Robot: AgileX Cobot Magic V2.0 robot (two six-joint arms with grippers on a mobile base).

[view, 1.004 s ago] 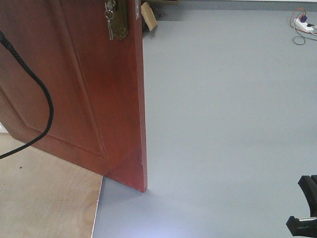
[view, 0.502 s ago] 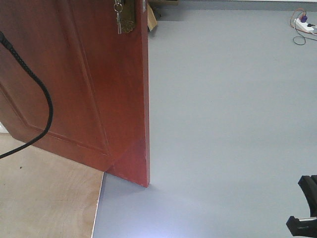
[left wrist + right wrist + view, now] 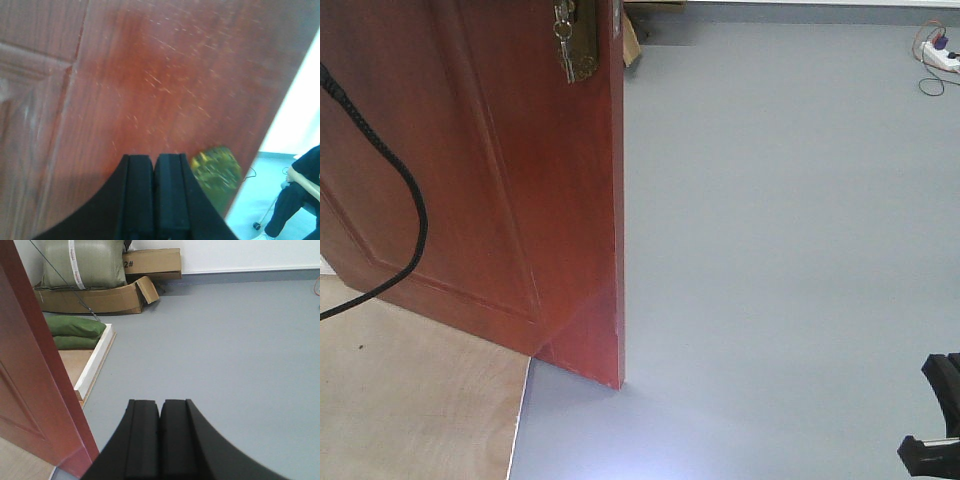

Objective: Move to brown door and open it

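L end effector closed nr brown door | R end effector closed

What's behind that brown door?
Past the edge of the door: grey floor, cardboard boxes, green sacks. The panel hides whatever lies directly behind it.

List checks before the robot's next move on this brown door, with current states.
1. Door ajar: ok, free edge stands over the grey floor.
2. Left gripper shut, empty, facing the door panel: ok.
3. Left gripper touching the door: cannot tell.
4. Right gripper shut, empty, apart from the door: ok.
5. Black cable free of the door: cannot tell; it crosses the door's face in the front view.
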